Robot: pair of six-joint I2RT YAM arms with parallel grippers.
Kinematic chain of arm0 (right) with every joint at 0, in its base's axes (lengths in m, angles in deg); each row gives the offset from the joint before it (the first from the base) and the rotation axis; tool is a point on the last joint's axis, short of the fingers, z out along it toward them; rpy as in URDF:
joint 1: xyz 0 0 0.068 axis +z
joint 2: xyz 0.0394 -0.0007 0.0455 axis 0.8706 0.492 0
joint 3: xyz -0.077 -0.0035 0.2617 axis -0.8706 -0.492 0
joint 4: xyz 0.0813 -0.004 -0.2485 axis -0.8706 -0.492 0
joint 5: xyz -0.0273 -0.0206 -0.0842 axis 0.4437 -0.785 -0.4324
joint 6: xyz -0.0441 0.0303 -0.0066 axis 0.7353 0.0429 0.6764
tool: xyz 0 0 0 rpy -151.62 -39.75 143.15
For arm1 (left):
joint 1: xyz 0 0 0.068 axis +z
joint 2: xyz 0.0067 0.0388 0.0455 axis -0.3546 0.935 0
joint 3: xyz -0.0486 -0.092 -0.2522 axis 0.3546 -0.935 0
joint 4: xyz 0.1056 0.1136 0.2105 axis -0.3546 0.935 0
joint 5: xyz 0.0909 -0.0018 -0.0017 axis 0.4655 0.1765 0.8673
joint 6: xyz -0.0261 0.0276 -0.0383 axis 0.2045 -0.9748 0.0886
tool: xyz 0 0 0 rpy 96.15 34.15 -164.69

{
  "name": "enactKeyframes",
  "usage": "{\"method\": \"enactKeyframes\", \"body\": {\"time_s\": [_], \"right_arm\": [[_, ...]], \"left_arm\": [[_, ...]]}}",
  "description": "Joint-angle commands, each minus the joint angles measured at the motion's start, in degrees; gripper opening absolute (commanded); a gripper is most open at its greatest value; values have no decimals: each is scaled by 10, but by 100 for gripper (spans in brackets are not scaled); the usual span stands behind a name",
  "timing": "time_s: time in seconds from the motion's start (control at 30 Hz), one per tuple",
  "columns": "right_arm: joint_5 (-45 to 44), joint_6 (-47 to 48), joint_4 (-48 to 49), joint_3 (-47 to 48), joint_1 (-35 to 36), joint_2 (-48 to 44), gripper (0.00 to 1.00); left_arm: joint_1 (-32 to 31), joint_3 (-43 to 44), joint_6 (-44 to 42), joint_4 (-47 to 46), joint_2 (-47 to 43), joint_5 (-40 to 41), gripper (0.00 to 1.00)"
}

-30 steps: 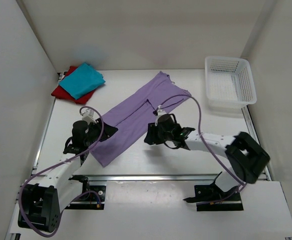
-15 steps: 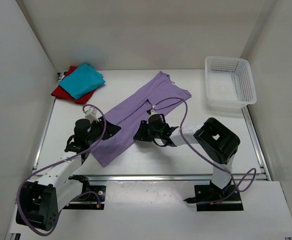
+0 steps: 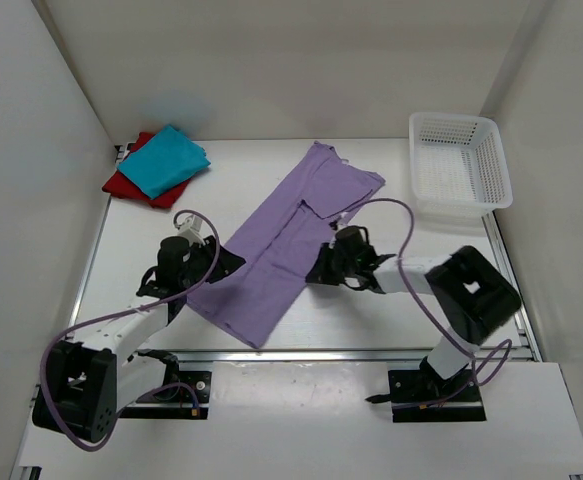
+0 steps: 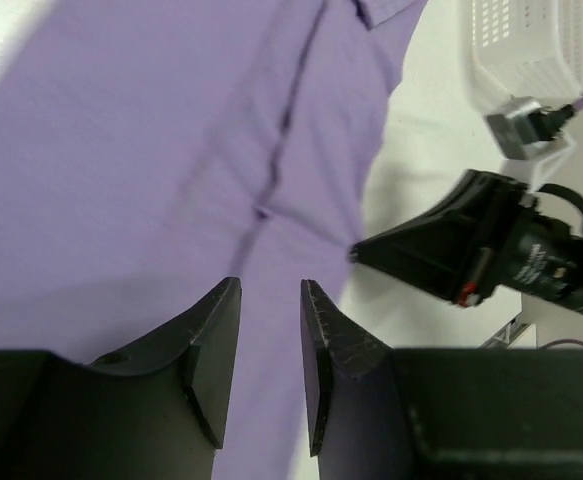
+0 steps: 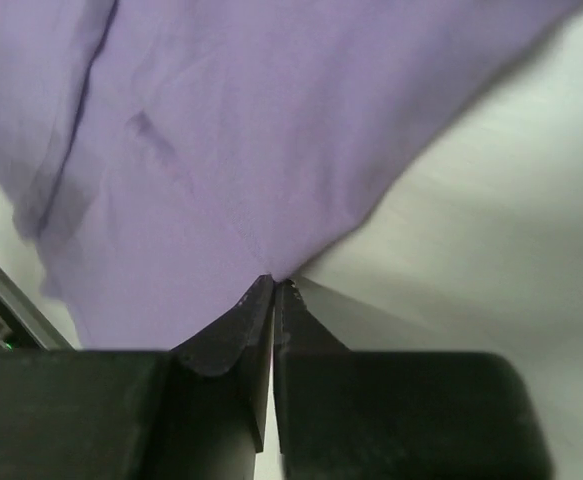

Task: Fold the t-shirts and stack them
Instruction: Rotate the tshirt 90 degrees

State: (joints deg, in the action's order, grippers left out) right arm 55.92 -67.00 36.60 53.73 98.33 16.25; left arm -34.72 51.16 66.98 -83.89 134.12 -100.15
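Observation:
The lilac t-shirt (image 3: 281, 240) lies flat in a long diagonal strip across the middle of the table. My right gripper (image 3: 316, 275) is at its right edge; in the right wrist view it (image 5: 274, 282) is shut on that hem of the lilac t-shirt (image 5: 221, 150). My left gripper (image 3: 229, 264) is at the shirt's left edge. In the left wrist view its fingers (image 4: 271, 290) stand apart, open, over the lilac cloth (image 4: 171, 150), with the right gripper (image 4: 471, 260) across from them. The teal t-shirt (image 3: 163, 160) lies folded on the red t-shirt (image 3: 121, 185) at the back left.
A white mesh basket (image 3: 458, 165) stands at the back right and also shows in the left wrist view (image 4: 531, 40). White walls close the table on the left, back and right. Purple cables loop off both arms.
The right gripper closed on the shirt's right edge and drew back to the right. The shirt's lower half swung right and spread wider. The left gripper edged slightly right.

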Motion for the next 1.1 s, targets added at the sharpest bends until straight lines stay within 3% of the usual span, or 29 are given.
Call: {"method": "enactKeyframes", "body": {"time_s": [0.0, 0.03, 0.1, 0.17, 0.23, 0.4, 0.6, 0.9, 1.07], "right_arm": [[27, 66, -63, -69, -64, -87, 5], [51, 74, -76, -88, -93, -108, 17], [69, 89, -91, -94, -132, -141, 31], [43, 104, -109, -78, -170, -174, 40], [34, 115, -104, -29, -199, -160, 44], [-21, 118, -84, 122, -275, -18, 45], [-63, 97, -81, 232, -310, 121, 48], [-37, 116, -172, 407, -307, 240, 40], [4, 147, -280, 561, -283, 331, 1]], "left_arm": [[-19, 14, -10, -15, 7, 16, 41], [-27, 12, -15, -16, 11, 22, 42], [-38, 7, -21, -10, 14, 23, 41], [-52, 4, -30, 6, 13, 30, 42], [-59, -2, -40, 12, 10, 43, 42], [-57, -23, -52, 18, -1, 50, 43], [-58, -34, -49, 11, 2, 40, 43], [-56, -35, -45, 1, 6, 38, 44], [-53, -35, -44, 3, 0, 37, 44]]}}
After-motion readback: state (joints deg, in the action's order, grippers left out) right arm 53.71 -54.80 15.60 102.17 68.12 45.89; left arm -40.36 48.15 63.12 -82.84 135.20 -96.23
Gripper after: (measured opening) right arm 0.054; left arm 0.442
